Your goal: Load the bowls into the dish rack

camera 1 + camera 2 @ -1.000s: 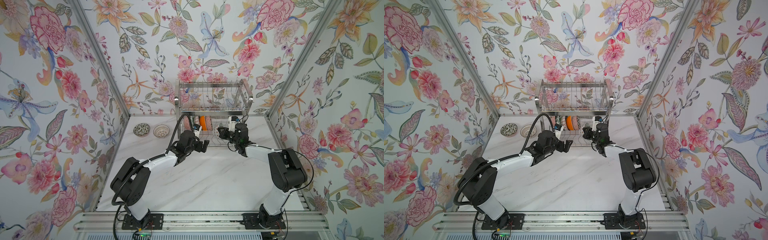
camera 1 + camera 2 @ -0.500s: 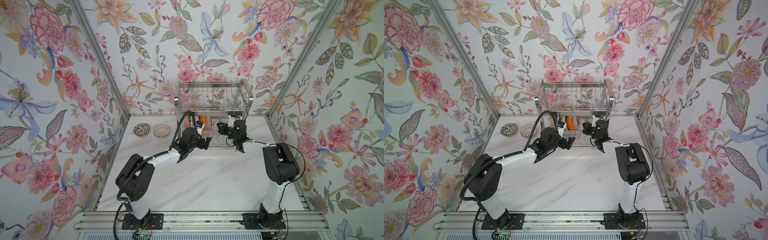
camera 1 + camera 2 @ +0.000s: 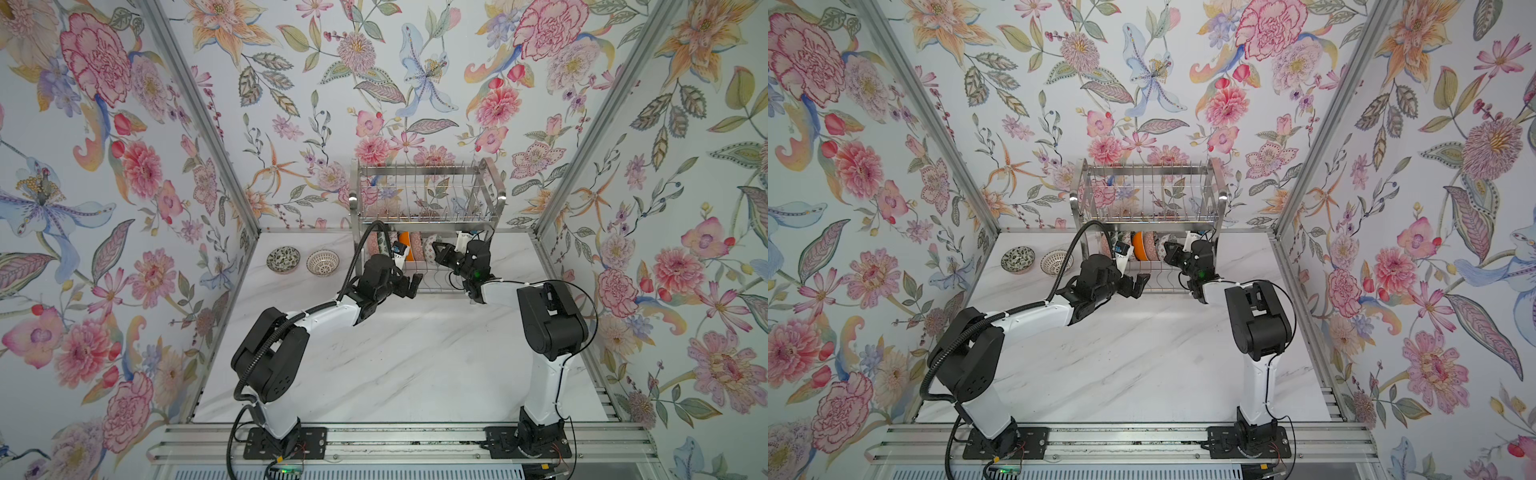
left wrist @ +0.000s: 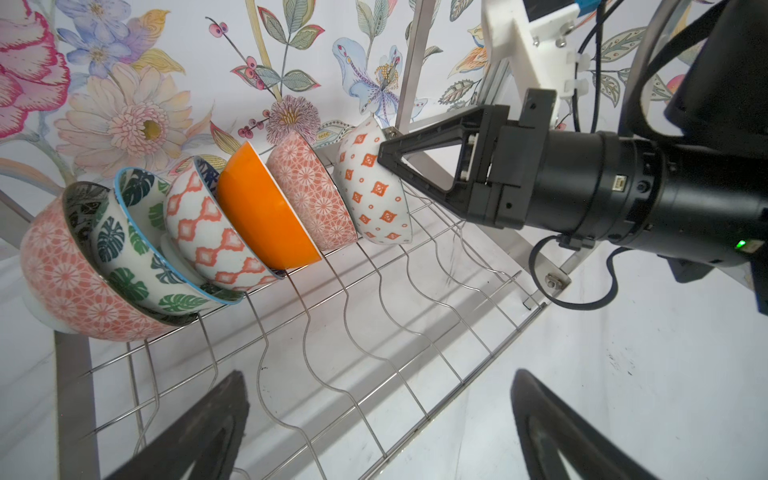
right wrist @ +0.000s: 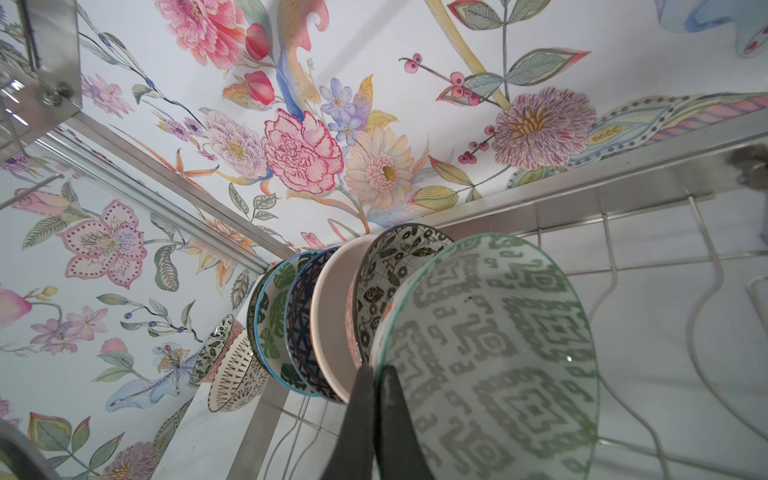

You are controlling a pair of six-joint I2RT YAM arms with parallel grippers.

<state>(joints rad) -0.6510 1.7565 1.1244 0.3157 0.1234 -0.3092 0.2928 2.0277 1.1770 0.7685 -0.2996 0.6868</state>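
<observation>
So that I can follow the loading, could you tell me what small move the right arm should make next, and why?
Probably open the right gripper: its fingers pinch the rim of the diamond-patterned bowl, which already seems to rest on the dish rack wires, leaning against the pink lattice bowl.

The rack (image 3: 1148, 195) stood at the back of the bench (image 3: 1121, 365). In its lower tier a row of bowls (image 3: 1139, 246) stood on edge. The right end effector (image 3: 1170, 252) was at the last bowl (image 3: 1160, 245), on the right end of the row. The left end effector (image 3: 1136, 285) hung empty before this tier, its jaws apart. Left of the rack, a dark bowl (image 3: 1017, 259) and a pale bowl (image 3: 1056, 262) sat side by side on the bench.
</observation>
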